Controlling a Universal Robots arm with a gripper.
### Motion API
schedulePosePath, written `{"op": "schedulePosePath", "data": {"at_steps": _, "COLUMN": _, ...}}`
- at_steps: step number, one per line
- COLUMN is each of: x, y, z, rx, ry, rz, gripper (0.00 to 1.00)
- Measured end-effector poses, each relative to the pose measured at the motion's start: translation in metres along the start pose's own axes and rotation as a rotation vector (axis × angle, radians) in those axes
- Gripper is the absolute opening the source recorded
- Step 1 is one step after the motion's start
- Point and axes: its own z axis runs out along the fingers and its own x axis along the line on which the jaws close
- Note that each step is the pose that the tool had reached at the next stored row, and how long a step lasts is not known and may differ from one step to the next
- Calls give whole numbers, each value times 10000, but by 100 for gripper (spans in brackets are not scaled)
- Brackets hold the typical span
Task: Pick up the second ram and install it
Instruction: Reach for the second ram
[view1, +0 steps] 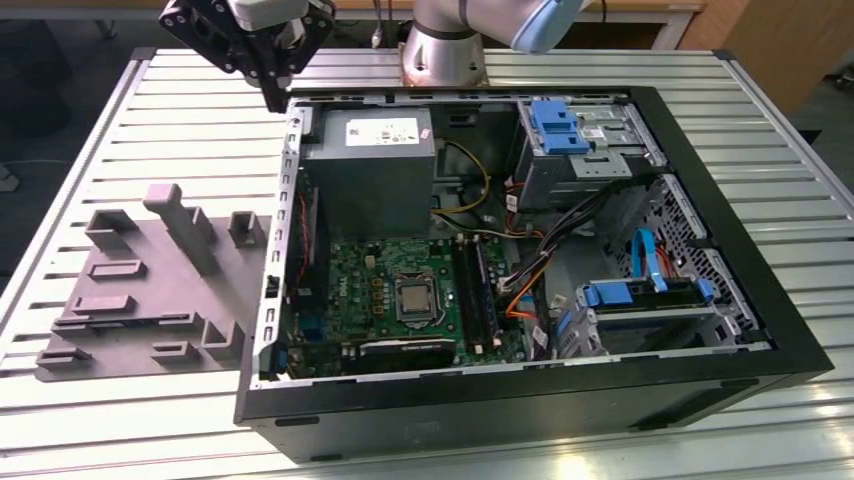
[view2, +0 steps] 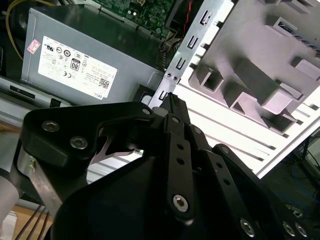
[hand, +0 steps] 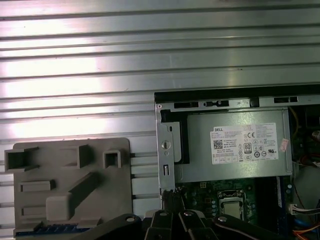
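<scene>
First wrist view gives me my best look at what I take for the second ram (hand: 45, 231). It is a thin, dark bluish strip with a dotted edge, seated along one edge of the grey moulded tray (hand: 117, 200). Its long axis runs parallel to that edge and at right angles to the board's long black slots (view1: 477, 290). The black body of the gripper (hand: 170, 196) cuts off part of it, so I cannot make out its chips or its full length. It sits well apart from the jaws, lower than them and off to their tray side. The jaws are clenched: the slim black fingers (view2: 175, 140) press flat together to a point, with nothing between them in both wrist views. In the exterior view the gripper hangs above the far corner of the open computer case (view1: 534, 400), just at its sheet-metal wall. The tray lies on the ribbed aluminium table (view1: 134, 90) to one side of the jaws. The matte grey power supply (view1: 374, 170), with its white label, lies to the other side. The tray is dull plastic with raised square and bar-shaped blocks. Beyond the power supply from the jaws lies the green board (view1: 360, 290) with a shiny square processor socket (view1: 416, 298). Whether a stick stands in the slots beside the socket I cannot tell.
</scene>
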Motion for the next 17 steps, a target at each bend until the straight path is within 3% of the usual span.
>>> {"op": "schedulePosePath", "data": {"at_steps": 17, "x": 84, "y": -6, "z": -3, "rx": 1, "ry": 0, "rz": 0, "gripper": 11}}
